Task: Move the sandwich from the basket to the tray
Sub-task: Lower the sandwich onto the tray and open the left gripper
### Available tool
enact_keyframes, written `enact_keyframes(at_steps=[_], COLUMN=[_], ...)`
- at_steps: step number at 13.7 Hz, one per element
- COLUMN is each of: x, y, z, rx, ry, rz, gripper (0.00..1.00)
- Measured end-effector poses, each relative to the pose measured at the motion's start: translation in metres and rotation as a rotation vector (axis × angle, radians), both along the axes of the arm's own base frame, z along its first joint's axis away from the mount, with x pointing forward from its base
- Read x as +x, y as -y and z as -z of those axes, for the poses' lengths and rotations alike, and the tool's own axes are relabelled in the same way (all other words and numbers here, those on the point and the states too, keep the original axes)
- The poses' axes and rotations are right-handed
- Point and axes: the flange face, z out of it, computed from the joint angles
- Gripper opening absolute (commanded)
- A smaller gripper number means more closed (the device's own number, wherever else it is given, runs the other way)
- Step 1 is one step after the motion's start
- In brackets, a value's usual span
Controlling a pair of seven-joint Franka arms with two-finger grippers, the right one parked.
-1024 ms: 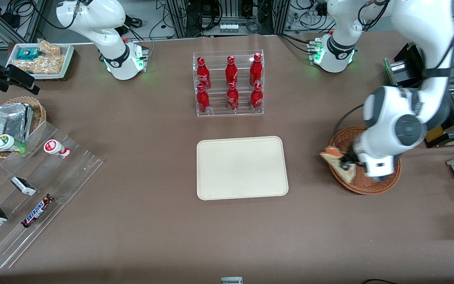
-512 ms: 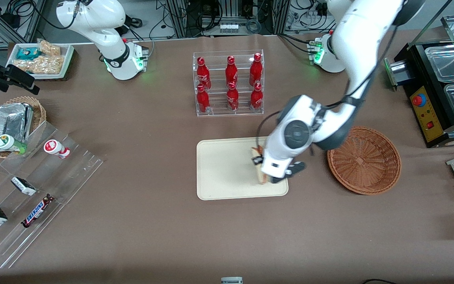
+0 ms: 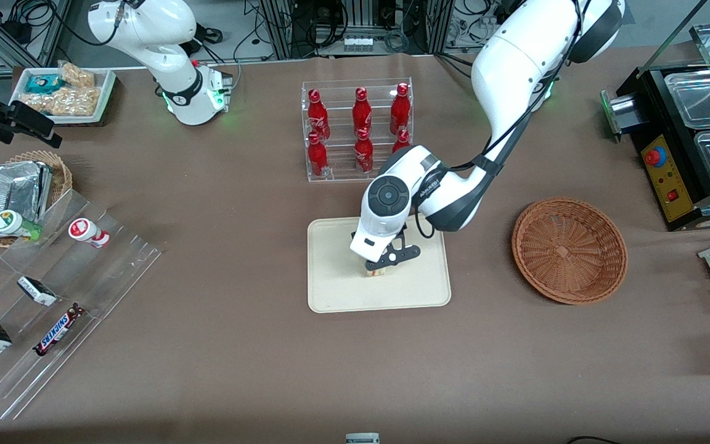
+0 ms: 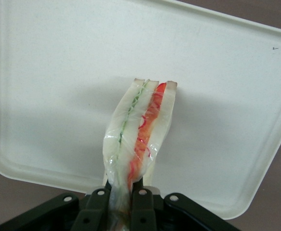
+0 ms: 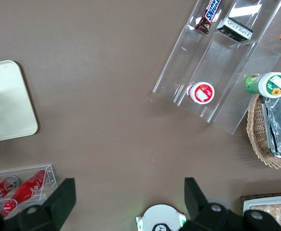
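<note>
The gripper point(image 3: 378, 266) is positioned over the middle of the tray point(image 3: 330, 290), and its fingers point(image 4: 98, 208) are seen pressed against both faces of the sandwich point(image 4: 138, 139), which is pinched between them at one end. In the left wrist view the sandwich is shown in clear wrap, with a green layer and a red layer running along its cut edge between pale bread slices, and the cream surface of the tray is seen all around it. Whether the sandwich is touching the tray or is held just above it cannot be told. In the front view only a small pale part of the sandwich point(image 3: 376, 272) is visible under the wrist. The basket point(image 3: 569, 250) is located beside the tray, toward the working arm's end of the table, well apart from the gripper, and nothing is seen inside it. A clear rack of red bottles point(image 3: 358, 131) is noted farther from the front camera than the tray.
</note>
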Motion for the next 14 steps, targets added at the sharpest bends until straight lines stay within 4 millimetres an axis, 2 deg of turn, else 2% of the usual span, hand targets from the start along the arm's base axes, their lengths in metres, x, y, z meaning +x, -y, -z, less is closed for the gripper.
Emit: enact_keyframes(at_steps=[3,6,8,9,10,12,14], x=[0.004,0.004,0.004,0.005,0.006,0.009,0.015], y=[-0.006,-0.006,-0.006,-0.005,-0.005,-0.004,-0.001], z=[0.013,0.030,0.033,0.032,0.031,0.025,-0.003], rx=[0.055,0.061,0.062,0.062,0.061,0.053,0.032], ry=[0.034,0.029,0.029,0.032,0.035,0.045,0.080], rz=[0.044,0.030,-0.007,-0.024,-0.042,-0.064,-0.077], gripper=[0.07,0.14,0.32,0.85,1.00,1.00,1.00])
